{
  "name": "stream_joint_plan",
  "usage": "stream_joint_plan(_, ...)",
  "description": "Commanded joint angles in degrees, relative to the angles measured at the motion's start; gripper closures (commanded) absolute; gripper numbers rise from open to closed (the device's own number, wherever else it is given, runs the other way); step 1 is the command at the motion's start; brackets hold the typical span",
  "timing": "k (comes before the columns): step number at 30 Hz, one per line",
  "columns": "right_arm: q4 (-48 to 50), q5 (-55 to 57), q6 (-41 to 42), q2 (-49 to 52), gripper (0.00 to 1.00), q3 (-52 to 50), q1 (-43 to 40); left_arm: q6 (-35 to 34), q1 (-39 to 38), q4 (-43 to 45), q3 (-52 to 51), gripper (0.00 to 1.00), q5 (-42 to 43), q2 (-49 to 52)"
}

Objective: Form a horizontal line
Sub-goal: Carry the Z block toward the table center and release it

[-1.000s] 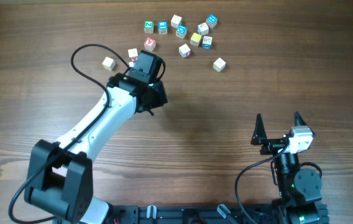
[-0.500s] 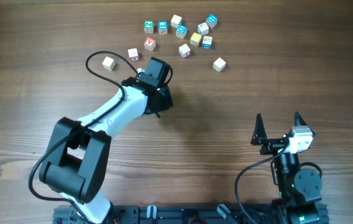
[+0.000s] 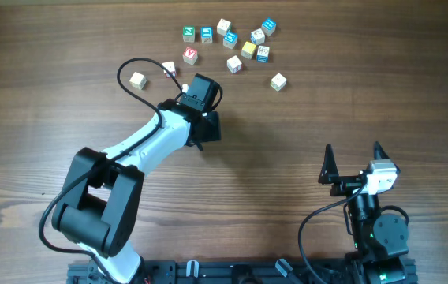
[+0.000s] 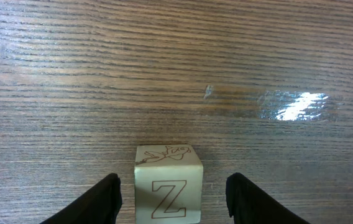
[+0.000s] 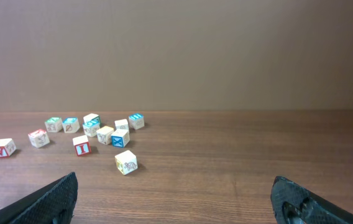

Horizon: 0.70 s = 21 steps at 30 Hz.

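A cream-white letter cube marked Z [image 4: 168, 163] sits on the wooden table between the fingers of my left gripper [image 4: 173, 193]. The fingers are open, with a gap on each side of the cube. In the overhead view the left gripper [image 3: 208, 126] is below the cube cluster and hides the Z cube. No finished row of cream cubes shows in any view. My right gripper [image 3: 352, 162] is open and empty at the near right, also in its wrist view [image 5: 176, 199].
Several loose coloured cubes cluster at the far middle [image 3: 232, 39]. A red V cube [image 3: 190, 55], a white cube [image 3: 169, 69] and two cream cubes [image 3: 137, 80] [image 3: 278, 81] lie apart. The left arm's cable [image 3: 129, 75] loops near them.
My left arm has moved down toward the table. The right arm has not moved.
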Motion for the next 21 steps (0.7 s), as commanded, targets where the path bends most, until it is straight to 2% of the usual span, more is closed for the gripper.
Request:
stream_joint_plan(1,0.17,0.55,-0.48,-0.26,0.0,-0.04,-0.28,0.59,-0.24,0.17,-0.28,0.45,-0.76,0.85)
stream_joint_plan(4,0.17,0.55,-0.5,-0.26,0.0,-0.02,-0.28,0.59,-0.24,0.17,-0.28,0.54,-0.76,0.85)
stream_joint_plan(8,0.17,0.55,-0.5,-0.26,0.0,-0.02,-0.28,0.57,-0.24,0.13,-0.28,0.47,-0.76,0.85)
stream_joint_plan(10,0.17,0.55,-0.48,-0.26,0.0,-0.02,-0.28,0.59,-0.22,0.15,-0.28,0.36,-0.79,0.85)
stream_joint_plan(11,0.17,0.55,-0.5,-0.26,0.0,-0.04,-0.28,0.59,-0.22,0.15,-0.28,0.24,-0.81,0.85)
stream_joint_plan(12,0.17,0.55,-0.5,-0.26,0.0,-0.04,-0.28,0.59,-0.22,0.15,-0.28,0.04,-0.79,0.85)
stream_joint_plan(13,0.17,0.55,-0.48,-0.26,0.0,-0.02,-0.28,0.59,-0.2,0.17,-0.26,0.0,-0.83,0.85)
stream_joint_plan(18,0.17,0.55,-0.48,-0.26,0.0,-0.04,-0.28,0.61,0.72,-0.35,1.14,0.0,-7.72,-0.63)
stream_joint_plan(21,0.17,0.55,-0.48,-0.26,0.0,-0.02,-0.28,2.34,3.23,-4.72,7.37,0.0,-7.61,-4.66)
